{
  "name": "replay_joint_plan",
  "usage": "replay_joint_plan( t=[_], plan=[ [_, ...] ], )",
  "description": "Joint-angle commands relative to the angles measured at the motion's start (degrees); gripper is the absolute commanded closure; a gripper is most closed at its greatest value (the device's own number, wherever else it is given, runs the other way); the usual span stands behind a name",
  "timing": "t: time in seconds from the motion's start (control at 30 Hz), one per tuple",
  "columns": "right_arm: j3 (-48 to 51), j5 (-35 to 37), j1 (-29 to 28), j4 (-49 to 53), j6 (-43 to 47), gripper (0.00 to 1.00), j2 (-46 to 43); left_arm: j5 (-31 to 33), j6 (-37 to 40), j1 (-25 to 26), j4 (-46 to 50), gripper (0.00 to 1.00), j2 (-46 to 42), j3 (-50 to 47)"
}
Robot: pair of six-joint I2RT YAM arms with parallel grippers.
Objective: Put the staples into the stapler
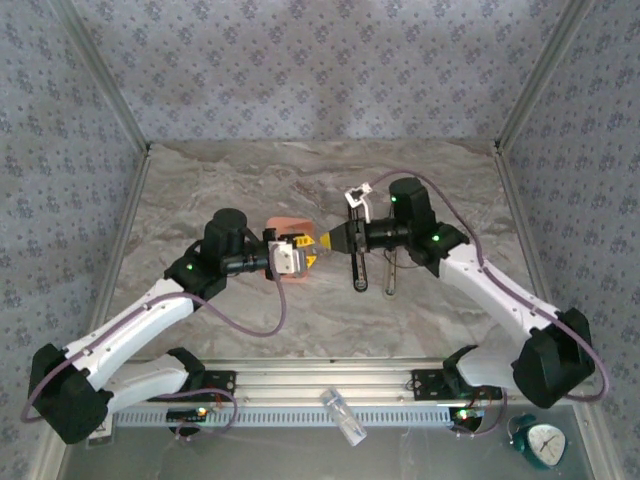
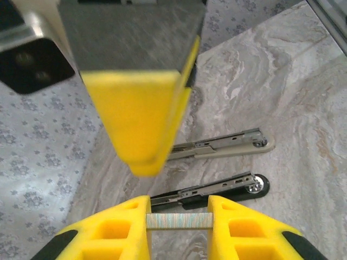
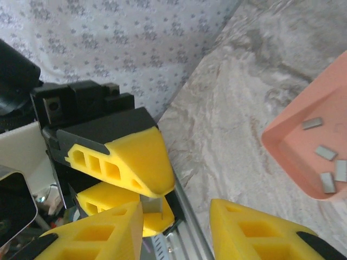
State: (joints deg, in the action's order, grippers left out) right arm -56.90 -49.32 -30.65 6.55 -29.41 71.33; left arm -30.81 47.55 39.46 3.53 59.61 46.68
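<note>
Staple strip (image 2: 179,220), short, silvery-grey metal, gripped in mid-air above the bench (image 2: 303,81).
Left gripper (image 2: 179,212) fingers are clenched on the strip's two ends. Right gripper (image 3: 178,212) fingers are released and sit tip to tip with the left. More loose grey staples (image 3: 325,153) lie in the salmon-orange plastic tray (image 3: 287,146). Black-based metal stapler (image 2: 222,187) is opened flat on the marbled bench, clear of the held strip.

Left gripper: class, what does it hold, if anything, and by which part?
The left gripper pinches a staple strip by its two ends, one against each finger.
</note>
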Motion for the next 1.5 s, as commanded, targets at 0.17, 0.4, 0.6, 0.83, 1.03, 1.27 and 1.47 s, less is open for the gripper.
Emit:
replay_joint_plan(
  t=[0.17, 0.4, 0.6, 0.83, 1.03, 1.27, 1.47],
  plan=[
    [4.2, 7.5, 4.0, 5.4, 1.2, 0.61, -7.9, 14.5, 0.9, 6.9, 26.8, 0.77, 6.5, 10.0],
    [8.8, 12.7, 7.7, 10.2, 0.3, 0.61, -14.1, 30.7, -11.6, 15.8, 46.9, 0.77, 23.4, 22.1],
    [12.3, 13.7, 10.7, 12.5, -0.2, 0.62, -19.8, 31.6, -21.2, 19.9, 58.9, 0.77, 37.1, 30.5],
    [14.6, 13.3, 13.5, 14.4, 0.1, 0.62, -23.9, 31.9, -28.2, 22.1, 62.3, 0.77, 46.7, 34.8],
    [15.5, 21.2, 17.0, 21.1, -1.8, 0.63, -27.7, 33.5, -32.0, 22.2, 63.5, 0.75, 53.4, 36.6],
    [16.4, 20.0, 20.8, 23.1, -3.2, 0.63, -29.9, 35.9, -33.5, 22.3, 64.2, 0.74, 59.0, 39.8],
    [15.8, 19.9, 20.9, 24.3, -3.0, 0.63, -30.6, 35.2, -33.9, 22.5, 63.5, 0.73, 61.4, 41.3]
  ],
)
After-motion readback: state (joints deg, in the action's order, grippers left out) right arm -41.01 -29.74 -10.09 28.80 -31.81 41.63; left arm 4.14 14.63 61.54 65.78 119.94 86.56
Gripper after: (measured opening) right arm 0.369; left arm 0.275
